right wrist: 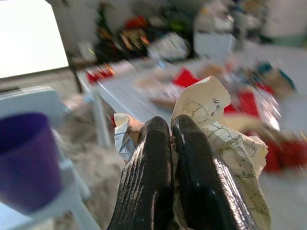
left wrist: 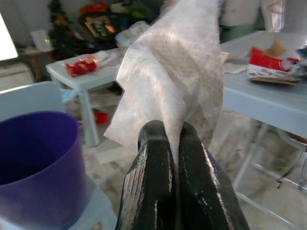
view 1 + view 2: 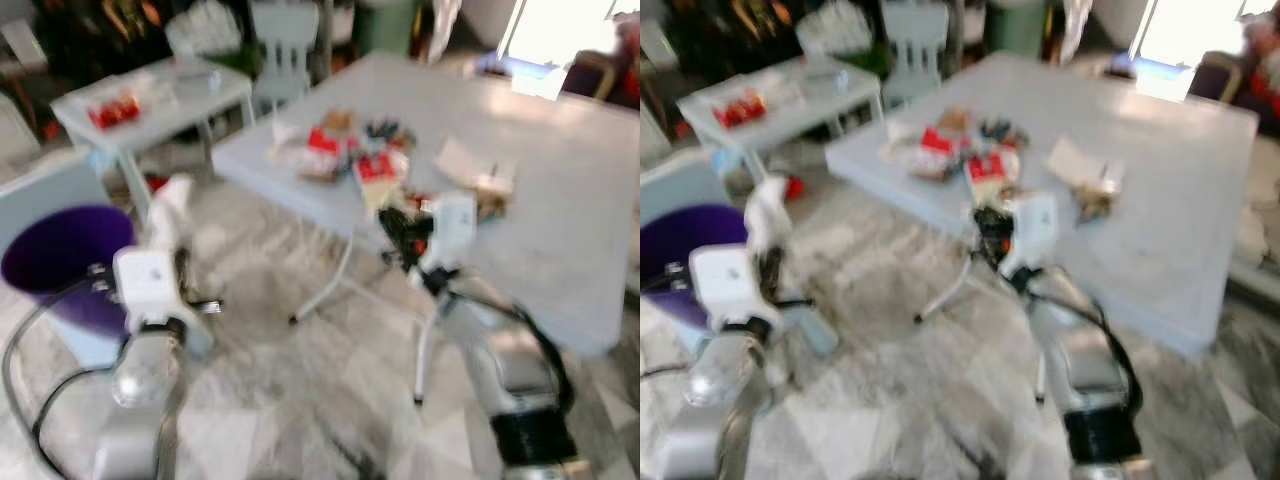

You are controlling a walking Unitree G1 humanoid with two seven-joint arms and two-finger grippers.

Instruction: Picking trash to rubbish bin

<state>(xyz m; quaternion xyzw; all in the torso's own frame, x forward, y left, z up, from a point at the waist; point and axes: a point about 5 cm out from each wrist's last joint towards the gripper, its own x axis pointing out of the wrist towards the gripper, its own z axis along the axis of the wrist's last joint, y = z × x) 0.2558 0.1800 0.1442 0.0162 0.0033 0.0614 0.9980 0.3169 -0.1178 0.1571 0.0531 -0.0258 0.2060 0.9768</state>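
Note:
My left gripper (image 2: 172, 132) is shut on a white tissue (image 2: 177, 72) that stands up from its fingers; in the blurred head view the tissue (image 3: 170, 205) is just right of the purple rubbish bin (image 3: 65, 260). My right gripper (image 1: 170, 127) is shut on a crumpled printed paper (image 1: 230, 143), held at the near edge of the grey table (image 3: 560, 180). Several wrappers and other trash (image 3: 360, 150) lie on the table beyond the right gripper (image 3: 400, 235). The purple rubbish bin (image 2: 33, 163) is open at the top and stands on a pale blue stand.
A small pale table (image 3: 150, 100) with red packets stands at the back left, and a pale chair (image 3: 285, 45) is behind it. The big table's folding legs (image 3: 330, 290) stand on the marble floor between my arms. Cables trail from both arms.

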